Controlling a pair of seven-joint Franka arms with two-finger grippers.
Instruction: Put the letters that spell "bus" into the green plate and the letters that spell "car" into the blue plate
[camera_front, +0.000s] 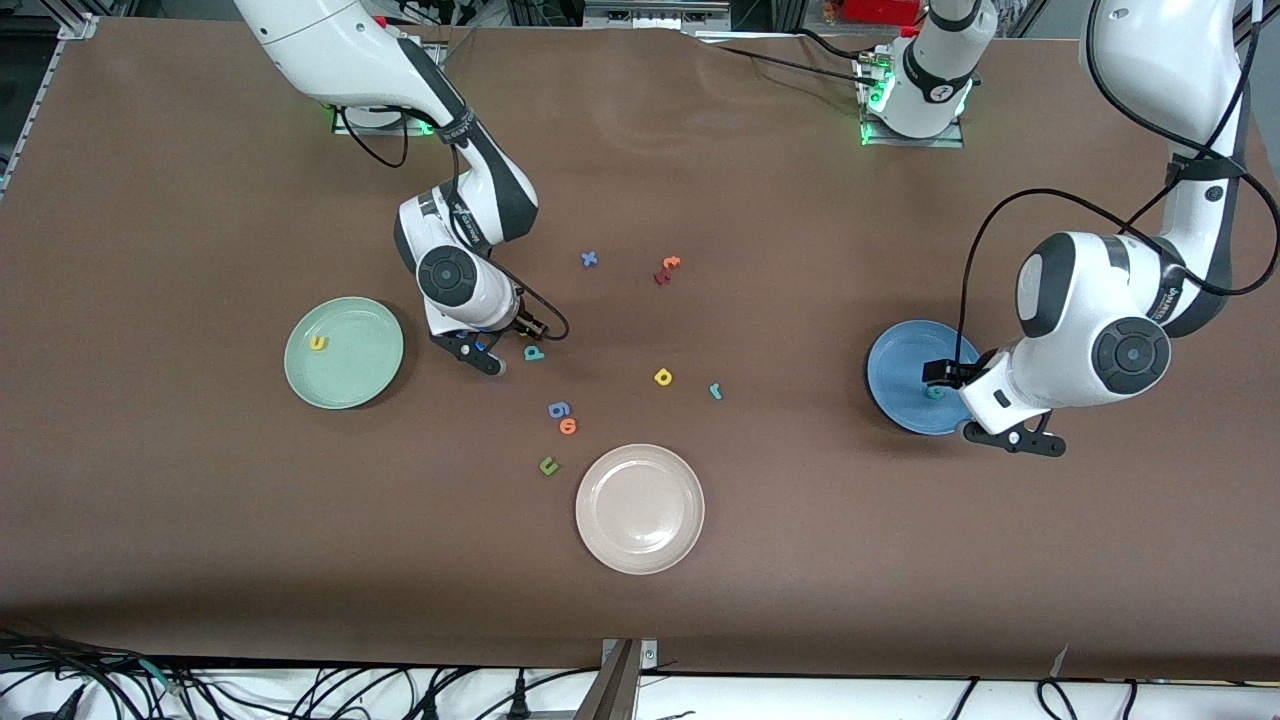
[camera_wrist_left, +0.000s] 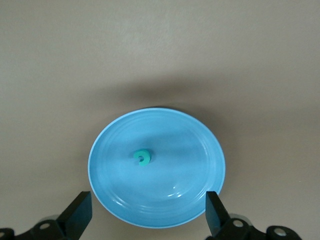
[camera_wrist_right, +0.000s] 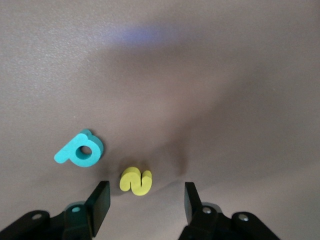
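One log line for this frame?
left hand: open over blue plate, teal c in it | right hand: open around yellow s, table | green plate: yellow u

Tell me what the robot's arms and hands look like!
Both arms are glossy white with dark grey joints and round grey caps. Black cables loop along them, and green lights glow at their bases. The left hand and right hand are black, each with two flat fingers on a bracket with small round holes.

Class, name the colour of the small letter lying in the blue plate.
The letter c in the blue plate is teal; clearest in the left wrist view.
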